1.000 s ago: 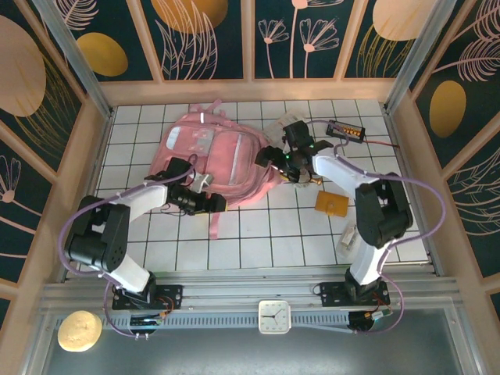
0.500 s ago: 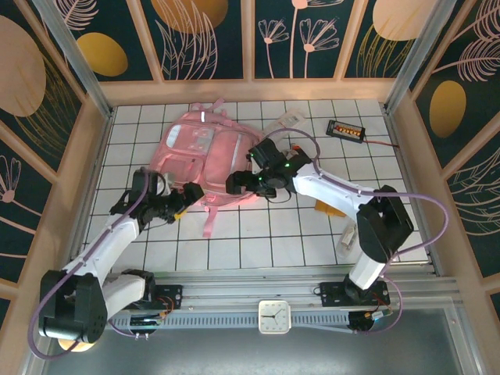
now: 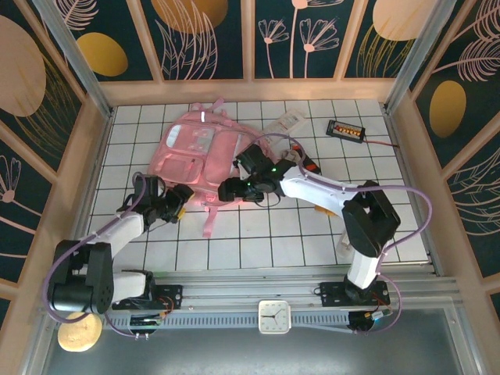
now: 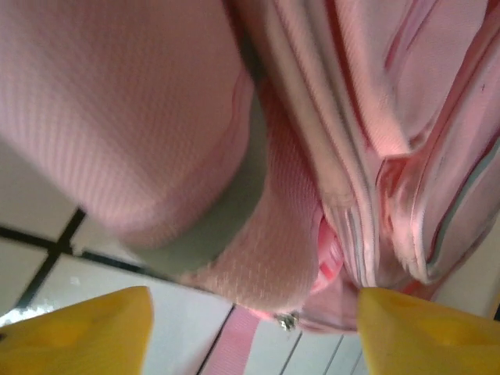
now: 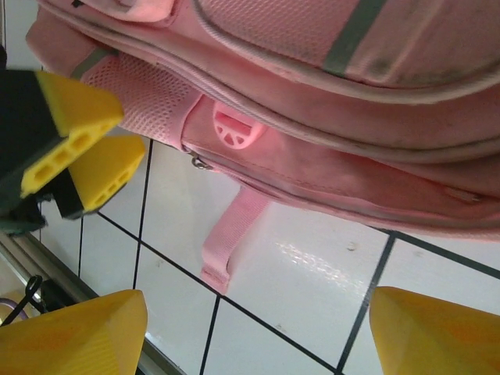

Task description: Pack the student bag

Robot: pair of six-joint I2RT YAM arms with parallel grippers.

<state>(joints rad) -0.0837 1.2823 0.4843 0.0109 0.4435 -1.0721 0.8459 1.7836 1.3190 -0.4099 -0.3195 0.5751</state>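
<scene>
Gripper jaws apart and empty, left gripper (image 3: 176,205) and right gripper (image 3: 228,190) have both come to the near edge of the student bag (image 3: 205,152), likely to open it.

Robot lab test cell: a white gridded desk (image 3: 258,234) enclosed by printed floral wall panels (image 3: 211,39) at 9, 12 and 3 o'clock, with an aluminium mounting rail (image 3: 250,291) at 6 o'clock.
</scene>
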